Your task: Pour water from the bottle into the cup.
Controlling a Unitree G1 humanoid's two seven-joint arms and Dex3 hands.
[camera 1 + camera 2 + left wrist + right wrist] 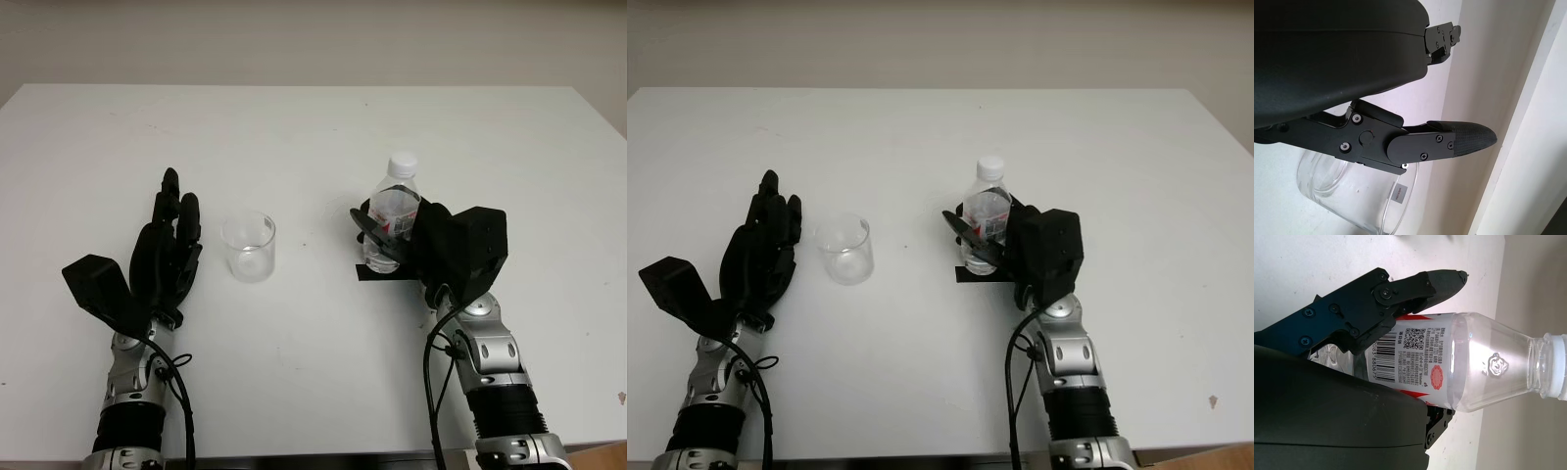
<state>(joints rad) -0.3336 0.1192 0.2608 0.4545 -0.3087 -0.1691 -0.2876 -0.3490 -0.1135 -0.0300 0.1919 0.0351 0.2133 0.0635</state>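
Left eye view puts the right hand [411, 240] nearest the robot on its right, fingers wrapped around the labelled waist of the bottle [395, 211], which stands upright on a small black mat [377, 275]. That hold looks sound: the thin clear plastic would likely dent under a hard squeeze, while the label gives some friction. It seems light, and its white cap [403, 164] looks to be on. The left hand [168, 250] is open just beside the cup [249, 246], apart from it. The cup is a short, straight-walled cylinder of clear glass or hard plastic, upright, smooth and probably slippery, so easily tipped. The matte white table [313, 127] stretches beyond.
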